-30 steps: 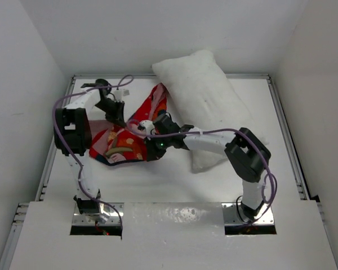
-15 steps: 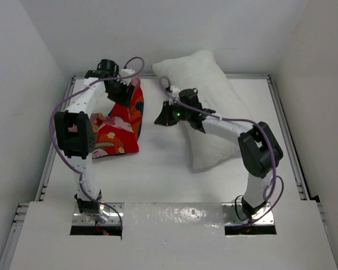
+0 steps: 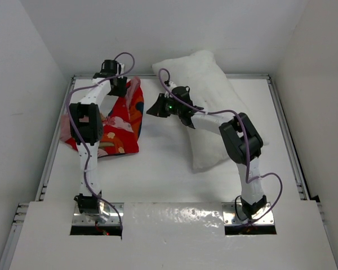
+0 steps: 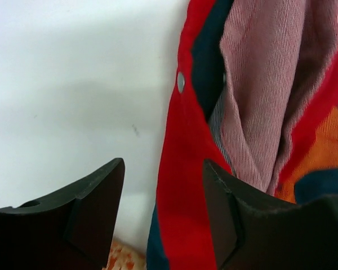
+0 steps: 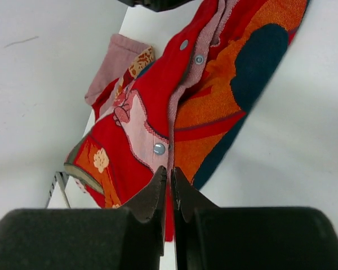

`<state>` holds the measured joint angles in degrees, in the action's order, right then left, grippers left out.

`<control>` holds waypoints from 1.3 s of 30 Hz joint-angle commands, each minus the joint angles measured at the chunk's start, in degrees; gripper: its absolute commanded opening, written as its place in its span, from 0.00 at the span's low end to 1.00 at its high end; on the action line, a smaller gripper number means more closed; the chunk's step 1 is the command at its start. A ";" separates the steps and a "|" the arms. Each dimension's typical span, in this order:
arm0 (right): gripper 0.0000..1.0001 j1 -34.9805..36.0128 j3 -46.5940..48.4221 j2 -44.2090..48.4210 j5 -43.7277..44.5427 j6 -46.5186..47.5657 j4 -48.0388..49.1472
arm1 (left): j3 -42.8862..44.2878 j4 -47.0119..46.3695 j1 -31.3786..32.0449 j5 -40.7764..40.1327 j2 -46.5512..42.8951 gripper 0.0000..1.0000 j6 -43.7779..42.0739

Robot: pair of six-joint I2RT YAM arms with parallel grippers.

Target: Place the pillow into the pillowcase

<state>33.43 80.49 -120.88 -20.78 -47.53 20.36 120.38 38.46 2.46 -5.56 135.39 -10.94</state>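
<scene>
White walls (image 3: 158,28) around a white surface (image 3: 158,169). Pillow (image 3: 214,101) — far right, lying diagonally, outside its cover. Pillowcase (image 3: 121,121) — crumpled at far left, apart from the pillow, with its pinkish inner side and snap studs (image 5: 159,148) showing. Left pincer (image 4: 163,169) — fingers parted, with the pillowcase's red edge seen between them. Right pincer (image 5: 170,174) — fingers all but closed, empty, poised between pillowcase and pillow.
</scene>
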 commanded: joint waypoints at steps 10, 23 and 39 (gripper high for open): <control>0.09 -0.38 -0.42 0.03 -1.46 2.09 0.30 | 4.52 -7.42 -0.88 10.22 7.17 0.55 7.60; 0.14 -0.47 2.30 -1.38 4.86 0.07 -2.26 | -2.06 -6.55 -2.20 43.52 -5.97 0.00 5.58; 0.48 -0.12 15.03 -14.28 11.55 -13.46 6.80 | -14.03 3.11 -0.97 50.83 -21.84 0.00 -2.60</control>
<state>33.12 90.96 -131.94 -11.03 -58.08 24.16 106.87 39.48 0.84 41.76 113.27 -13.10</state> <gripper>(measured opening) 0.470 0.038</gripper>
